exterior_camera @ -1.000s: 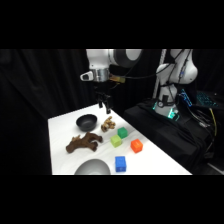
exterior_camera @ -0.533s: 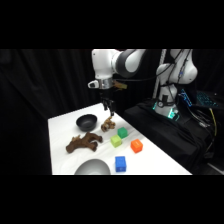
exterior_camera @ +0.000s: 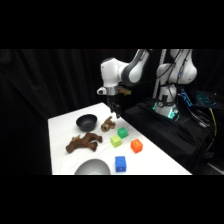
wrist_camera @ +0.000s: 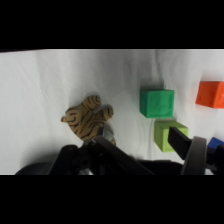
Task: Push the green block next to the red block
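The emerald green block (exterior_camera: 122, 132) sits on the white table (exterior_camera: 62, 127), with the paler lime block (exterior_camera: 116, 141) just in front of it. To their right, apart from both, lies the orange-red block (exterior_camera: 136, 145). My gripper (exterior_camera: 117, 112) hangs above the table just behind the green block, touching nothing. The wrist view shows the green block (wrist_camera: 157, 102), the lime block (wrist_camera: 167, 132) and the red block (wrist_camera: 211, 93) at the right edge. There my gripper (wrist_camera: 141, 136) is open, its jaws apart and empty.
A small striped tiger toy (exterior_camera: 107, 123) (wrist_camera: 87, 119) lies left of the green block. A black bowl (exterior_camera: 86, 121), a brown plush toy (exterior_camera: 82, 143), a grey dome (exterior_camera: 92, 168) and a blue block (exterior_camera: 120, 163) occupy the table's left and front.
The arm has swung right and come lower, bringing the gripper from over the bowl and tiger toy to just behind the green block. No block has moved.
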Motion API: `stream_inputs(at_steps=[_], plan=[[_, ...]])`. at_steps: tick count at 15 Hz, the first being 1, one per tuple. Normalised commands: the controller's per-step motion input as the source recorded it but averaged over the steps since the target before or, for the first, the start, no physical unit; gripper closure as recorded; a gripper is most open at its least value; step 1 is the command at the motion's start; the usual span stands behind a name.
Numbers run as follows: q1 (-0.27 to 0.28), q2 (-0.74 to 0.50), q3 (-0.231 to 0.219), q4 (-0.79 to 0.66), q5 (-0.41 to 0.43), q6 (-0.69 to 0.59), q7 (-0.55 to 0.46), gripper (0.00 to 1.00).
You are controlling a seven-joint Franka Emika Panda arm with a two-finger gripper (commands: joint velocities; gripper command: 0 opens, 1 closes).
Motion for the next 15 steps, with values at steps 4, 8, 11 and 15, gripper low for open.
stream_inputs(at_steps=[4, 8, 11, 15], plan=[[-0.082, 0.04, -0.035, -0.19, -0.115, 0.44, -0.28, 0.00], [-0.086, 0.19, -0.003, -0.03, -0.084, 0.39, -0.24, 0.00], [-0.106, 0.30, 0.081, 0.07, 0.016, 0.33, -0.22, 0.00], [-0.158, 0.28, 0.187, 0.08, 0.088, 0.26, -0.20, 0.00]])
